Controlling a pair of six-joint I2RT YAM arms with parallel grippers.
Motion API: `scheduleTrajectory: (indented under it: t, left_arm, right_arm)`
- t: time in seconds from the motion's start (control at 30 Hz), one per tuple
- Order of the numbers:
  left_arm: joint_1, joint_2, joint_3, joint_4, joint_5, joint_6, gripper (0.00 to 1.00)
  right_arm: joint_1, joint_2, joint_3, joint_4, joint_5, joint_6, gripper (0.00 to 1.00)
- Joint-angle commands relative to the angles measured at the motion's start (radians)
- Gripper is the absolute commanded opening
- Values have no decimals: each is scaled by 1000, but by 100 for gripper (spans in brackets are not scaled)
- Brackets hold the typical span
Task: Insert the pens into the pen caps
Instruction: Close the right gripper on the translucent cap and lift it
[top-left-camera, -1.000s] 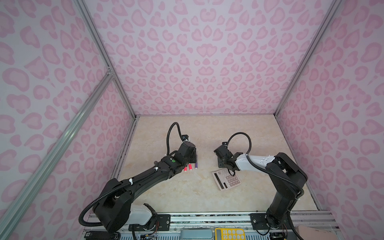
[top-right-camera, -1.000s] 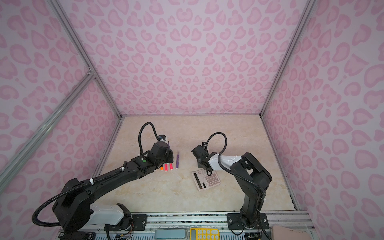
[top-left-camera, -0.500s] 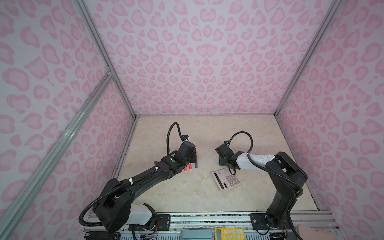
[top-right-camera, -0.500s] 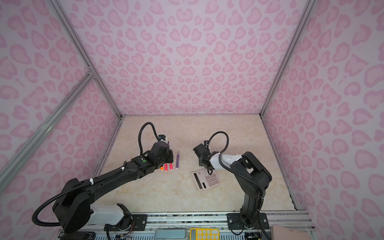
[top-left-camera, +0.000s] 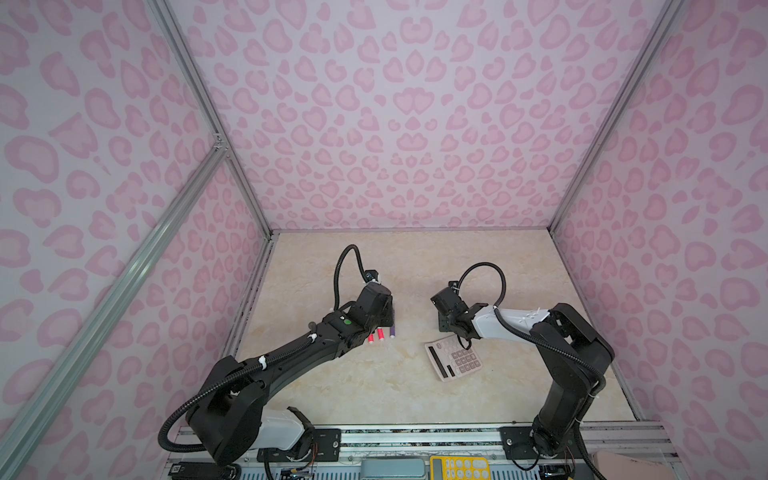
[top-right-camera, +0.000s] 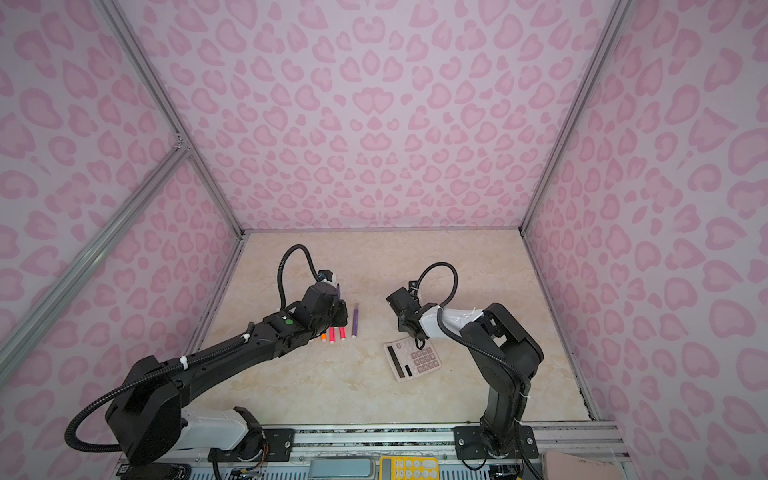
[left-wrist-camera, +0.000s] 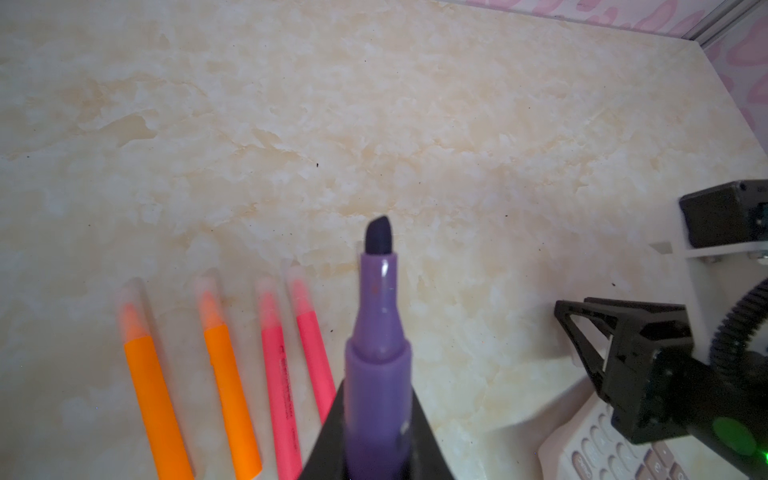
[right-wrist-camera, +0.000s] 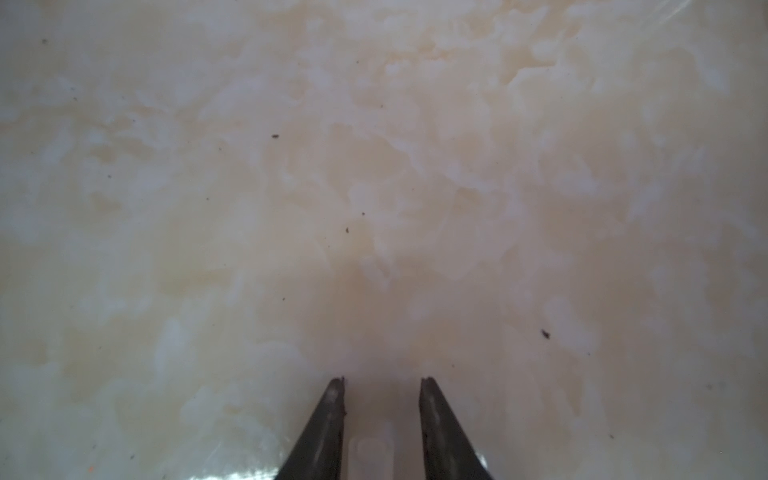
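- Nearby, at the near right, a flat pink pocket calculator with grey keys lies face up on the marbled beige tabletop. It touches no pen and has no part in the capping.
- Just beyond it the right gripper hangs low over the table, its jaws a narrow way apart with a small clear plastic cap between them. A sliver of table shows beside the cap, so I judge it straddled rather than pinched. Both wrist views show this cap; in both top views the wrist hides it.
- Left of centre, two orange marker pens and two pink-red marker pens lie side by side, probably parked as finished. The left wrist view shows a hazy clear sleeve over each tip, too fine for the top views.
- A second purple pen lies at the row's right end, seen in a top view. The left wrist view hides it behind the gripper.
- Farther in, the left gripper is clamped on the barrel of a purple marker pen. The dark tip is bare and points to the far side, free to meet a cap.
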Motion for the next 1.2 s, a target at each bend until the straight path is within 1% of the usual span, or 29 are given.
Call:
scheduleTrajectory:
  t: [0.0,0.23,0.3,0.4,0.43,0.57,0.67,0.7,1.17]
  left_arm:
    - [0,-6,7,16,-2,5,3]
    - [1,-11,7,13,-2,3,3]
    - [0,-14,6,13,-2,3,3]
    - [0,-20,4,13,-6,4,3]
    - [0,-20,3,13,-5,4,3]
    - [-2,-23,4,14,-2,5,3]
    - [-1,-27,2,14,-4,5,3]
    - [-2,-28,2,14,-4,5,3]
    - [-1,-34,1,12,-6,6,3]
  right_arm:
    - [8,1,-9,-96,-6,5,33]
    - [21,24,-3,-97,-4,11,32]
    - [21,30,-3,-97,-3,13,30]
    - [21,32,-5,-96,-8,15,24]
    - [21,29,-6,-97,-9,16,23]
    - [24,13,-12,-102,-8,20,24]
    - [27,1,-14,-110,2,24,29]
    - [28,1,-13,-114,4,26,30]
    - [36,-16,-18,-113,-11,16,28]
